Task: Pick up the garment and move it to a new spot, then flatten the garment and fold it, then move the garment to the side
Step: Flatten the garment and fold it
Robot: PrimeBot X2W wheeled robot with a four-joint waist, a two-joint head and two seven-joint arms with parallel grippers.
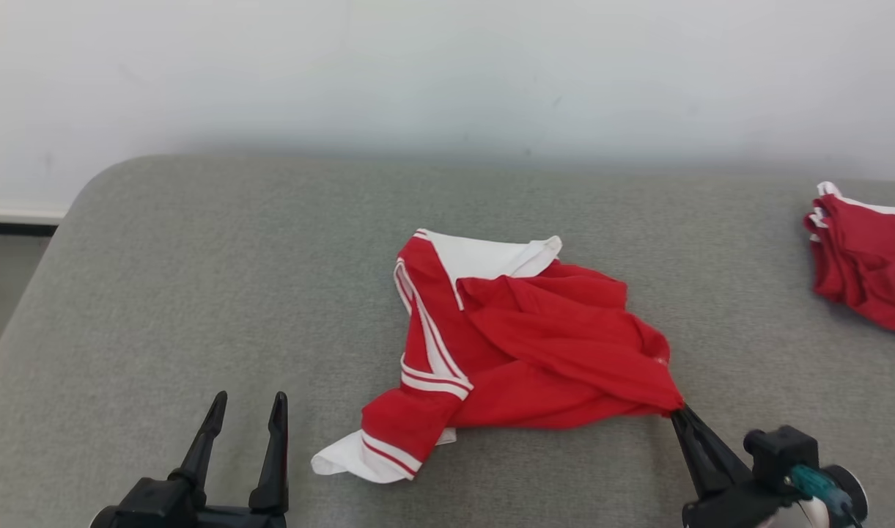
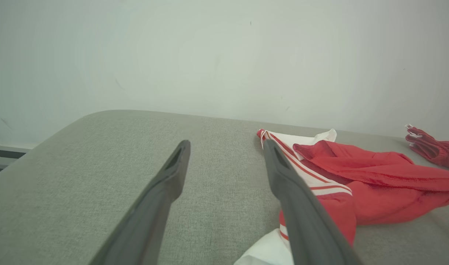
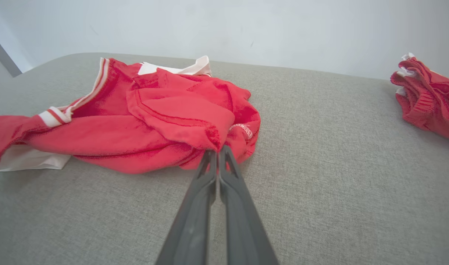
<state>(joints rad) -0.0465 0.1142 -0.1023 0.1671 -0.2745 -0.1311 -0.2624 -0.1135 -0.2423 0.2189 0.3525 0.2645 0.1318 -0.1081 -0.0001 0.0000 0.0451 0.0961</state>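
A crumpled red garment (image 1: 520,330) with white panels and white stripes lies in a heap at the middle of the grey padded surface (image 1: 198,279). My right gripper (image 1: 676,412) is shut on a pinch of the garment's near right edge; in the right wrist view its two fingers meet at the red fabric (image 3: 180,121), the right gripper (image 3: 217,150) pressed into a fold. My left gripper (image 1: 248,403) stands open at the lower left, apart from the cloth. In the left wrist view the left gripper (image 2: 226,145) frames bare surface, with the garment (image 2: 375,180) to its right.
A second red and white garment (image 1: 868,268) lies bunched at the surface's far right edge, also seen as a red heap (image 3: 426,97) in the right wrist view. A pale wall (image 1: 447,73) runs behind. The surface's rounded left corner drops off toward the floor.
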